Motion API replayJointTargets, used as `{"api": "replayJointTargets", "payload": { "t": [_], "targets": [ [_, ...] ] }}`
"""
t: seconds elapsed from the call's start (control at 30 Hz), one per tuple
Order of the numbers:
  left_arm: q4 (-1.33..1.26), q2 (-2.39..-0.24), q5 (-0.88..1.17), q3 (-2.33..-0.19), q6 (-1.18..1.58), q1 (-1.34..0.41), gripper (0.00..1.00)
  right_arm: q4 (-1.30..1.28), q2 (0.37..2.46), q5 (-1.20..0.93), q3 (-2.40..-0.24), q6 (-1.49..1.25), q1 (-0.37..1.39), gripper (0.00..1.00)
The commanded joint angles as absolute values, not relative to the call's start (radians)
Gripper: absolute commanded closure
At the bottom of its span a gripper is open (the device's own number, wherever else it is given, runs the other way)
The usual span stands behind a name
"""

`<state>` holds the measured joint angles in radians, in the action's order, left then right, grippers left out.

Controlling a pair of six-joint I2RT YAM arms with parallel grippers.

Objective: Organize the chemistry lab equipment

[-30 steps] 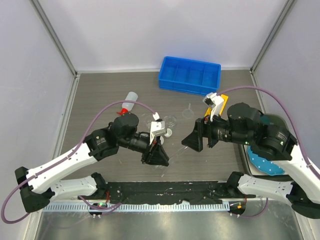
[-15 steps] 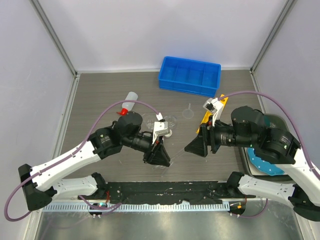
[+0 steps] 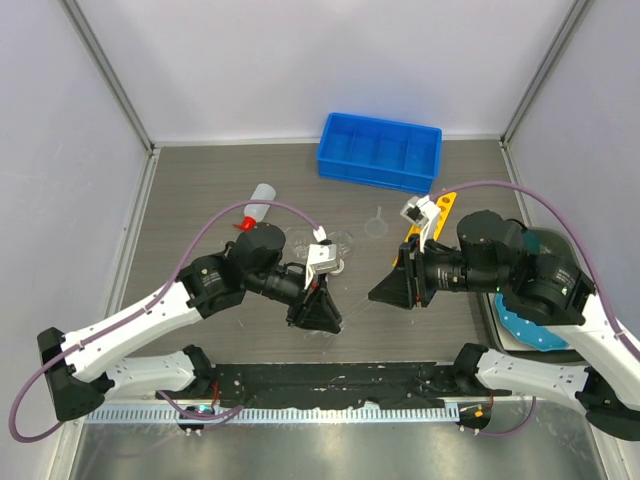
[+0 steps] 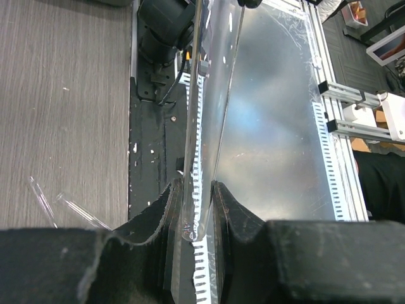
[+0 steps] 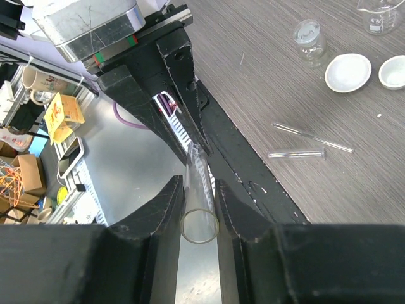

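My left gripper [image 4: 196, 190] and right gripper [image 5: 198, 190] both clamp one glass tube [image 4: 212, 114] above the grey wood-grain table [image 3: 200, 190]. White walls [image 3: 300, 60] enclose it; a blue bin [image 3: 380, 150] sits at the back.

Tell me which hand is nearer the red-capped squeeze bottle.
Left. The left hand is right of the squeeze bottle and closer to the arm bases; the right hand is farther right still, beyond the left hand.
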<state>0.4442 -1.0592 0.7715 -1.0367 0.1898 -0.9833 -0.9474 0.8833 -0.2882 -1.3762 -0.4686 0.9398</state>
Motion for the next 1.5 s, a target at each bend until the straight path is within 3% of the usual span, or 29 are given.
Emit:
{"api": "replayJointTargets", "payload": {
  "t": [0.0, 0.1, 0.13, 0.17, 0.23, 0.3, 0.33, 0.53, 0.67, 0.87, 1.0, 1.27, 1.47],
  "targets": [
    [0.399, -1.057, 0.772, -1.048, 0.199, -0.974, 1.00, -0.943, 0.882, -0.273, -1.391, -0.445, 0.943, 0.84],
    [0.414, -1.060, 0.730, -1.057, 0.221, -0.974, 0.86, -0.963, 0.891, -0.227, -1.402, -0.443, 0.943, 0.87],
    [0.419, -1.061, 0.713, -1.068, 0.228, -0.974, 0.66, -0.980, 0.896, -0.204, -1.407, -0.443, 0.943, 0.87],
    [0.439, -1.062, 0.687, -1.077, 0.238, -0.974, 0.52, -0.991, 0.900, -0.181, -1.413, -0.443, 0.943, 0.88],
    [0.469, -1.065, 0.579, -1.114, 0.264, -0.974, 0.31, -1.017, 0.920, -0.115, -1.427, -0.440, 0.943, 0.91],
    [0.526, -1.063, 0.469, -1.167, 0.276, -0.974, 0.18, -1.037, 0.940, -0.066, -1.448, -0.442, 0.943, 0.91],
    [0.544, -1.062, 0.428, -1.183, 0.281, -0.974, 0.01, -1.060, 0.951, -0.007, -1.456, -0.439, 0.943, 0.91],
    [0.704, -1.066, 0.028, -1.310, 0.362, -0.976, 0.00, -1.130, 1.049, 0.301, -1.541, -0.439, 0.936, 0.92],
    [0.775, -1.063, -0.069, -1.325, 0.394, -0.976, 0.00, -1.143, 1.140, 0.351, -1.609, -0.396, 0.803, 0.94],
    [0.824, -1.022, -0.118, -1.264, 0.416, -0.974, 0.00, -1.055, 1.273, 0.271, -1.663, -0.293, 0.384, 0.96],
    [0.822, -0.991, -0.112, -1.224, 0.426, -0.974, 0.00, -1.046, 1.413, 0.405, -1.778, -0.305, 0.293, 0.95],
    [0.833, -0.983, -0.089, -1.206, 0.426, -0.974, 0.00, -1.045, 1.660, 0.351, -2.038, -0.337, 0.126, 0.95],
    [0.864, -0.986, -0.113, -1.215, 0.419, -0.974, 0.00, -1.057, 1.749, 0.330, -2.077, -0.328, 0.084, 0.95]
  ]
}}
